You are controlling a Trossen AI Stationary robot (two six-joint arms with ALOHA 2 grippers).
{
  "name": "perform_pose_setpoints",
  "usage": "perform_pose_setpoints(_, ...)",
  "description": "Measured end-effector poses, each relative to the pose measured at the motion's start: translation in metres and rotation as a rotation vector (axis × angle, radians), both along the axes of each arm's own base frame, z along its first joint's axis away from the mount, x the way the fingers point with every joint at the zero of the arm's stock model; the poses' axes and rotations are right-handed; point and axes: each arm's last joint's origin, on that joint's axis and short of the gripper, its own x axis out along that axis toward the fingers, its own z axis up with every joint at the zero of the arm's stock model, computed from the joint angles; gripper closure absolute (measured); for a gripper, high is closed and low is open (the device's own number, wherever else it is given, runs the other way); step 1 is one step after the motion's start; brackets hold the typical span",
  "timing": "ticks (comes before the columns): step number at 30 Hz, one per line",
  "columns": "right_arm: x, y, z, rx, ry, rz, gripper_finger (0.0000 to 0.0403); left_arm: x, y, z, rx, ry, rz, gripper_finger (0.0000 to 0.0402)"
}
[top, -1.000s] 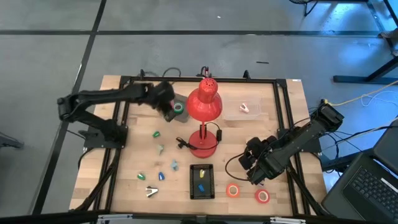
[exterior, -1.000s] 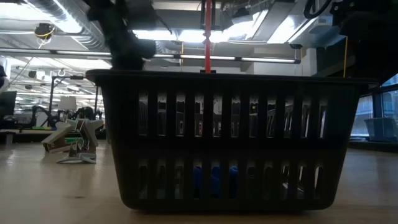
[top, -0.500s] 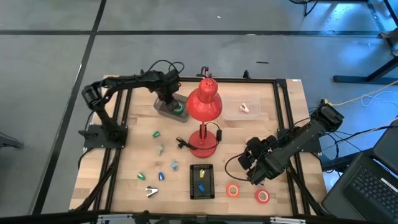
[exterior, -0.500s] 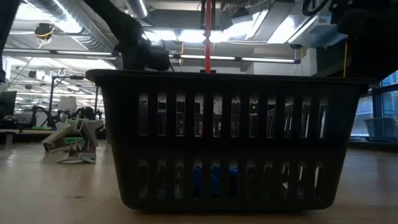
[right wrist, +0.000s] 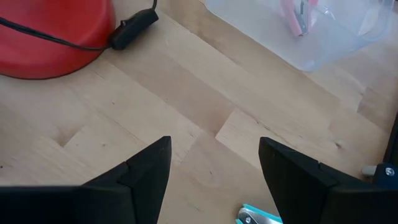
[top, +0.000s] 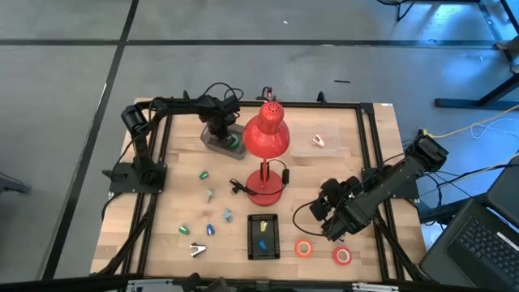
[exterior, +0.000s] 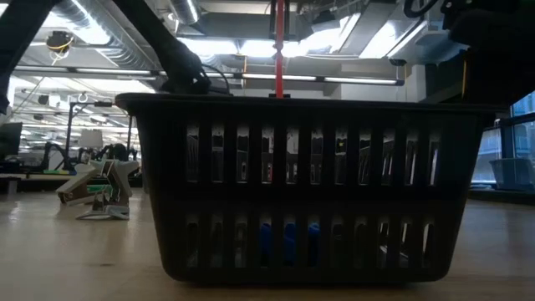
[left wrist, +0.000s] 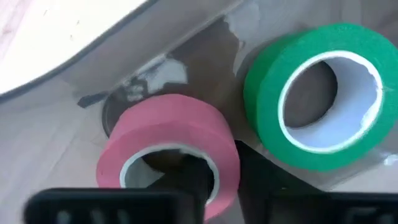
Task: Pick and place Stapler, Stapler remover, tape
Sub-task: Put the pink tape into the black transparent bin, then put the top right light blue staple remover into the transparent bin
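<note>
Setting: robotics lab
Wooden table (top: 178, 207) on grey concrete floor (top: 243, 69); exposed ceiling ducts (exterior: 92, 25), strip lights, equipment benches behind

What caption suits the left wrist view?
Left gripper over a pink tape roll, one finger inside its core, beside a green tape roll.

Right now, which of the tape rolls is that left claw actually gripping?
The pink tape roll: one finger of the left gripper sits inside its hollow centre. The green tape roll lies beside it, untouched.

The wooden table (top: 178, 203) carries a red lamp (top: 265, 182), with a black basket (top: 263, 237) just in front and two tape rolls (top: 304, 248) nearby.
</note>
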Motion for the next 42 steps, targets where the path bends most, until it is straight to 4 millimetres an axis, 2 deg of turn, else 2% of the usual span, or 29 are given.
perform_pose_setpoints(5, 0.0, 0.0, 0.0, 0.001, -0.001, 0.0, 0.0157, -0.002, -0.002, 0.011, 0.016, -0.029, -0.004, 0.0232)
perform_pose_setpoints(10, 0.0, 0.0, 0.0, 0.002, -0.003, 0.0, 0.0157, -0.008, -0.008, 0.039, 0.044, -0.099, 0.027, 0.0186)
perform_pose_setpoints(15, 0.0, 0.0, 0.0, 0.003, -0.004, -0.002, 0.0157, -0.026, -0.025, 0.086, 0.085, -0.197, 0.076, 0.0178)
perform_pose_setpoints(20, 0.001, 0.001, 0.0, 0.008, -0.011, -0.003, 0.0157, -0.043, -0.06, 0.132, 0.133, -0.324, 0.089, 0.0184)
perform_pose_setpoints(23, 0.001, 0.001, -0.001, 0.015, -0.018, -0.003, 0.0157, -0.048, -0.083, 0.15, 0.143, -0.388, 0.064, 0.0187)
perform_pose_setpoints(26, 0.003, 0.002, -0.001, 0.026, -0.031, -0.003, 0.0157, -0.051, -0.108, 0.159, 0.122, -0.412, 0.009, 0.0187)
perform_pose_setpoints(30, 0.003, 0.003, -0.001, 0.049, -0.02, -0.007, 0.0157, -0.048, -0.142, 0.16, 0.07, -0.405, -0.08, 0.0185)
perform_pose_setpoints(35, 0.002, 0.003, -0.001, 0.055, -0.013, -0.007, 0.0157, -0.037, -0.174, 0.137, 0.06, -0.339, -0.221, 0.019)
perform_pose_setpoints(39, 0.002, 0.003, -0.001, 0.055, -0.013, -0.007, 0.0157, -0.019, -0.18, 0.102, 0.021, -0.265, -0.301, 0.0198)
perform_pose_setpoints(42, 0.002, 0.003, -0.001, 0.055, -0.013, -0.007, 0.0157, -0.003, -0.175, 0.074, -0.004, -0.206, -0.354, 0.0205)
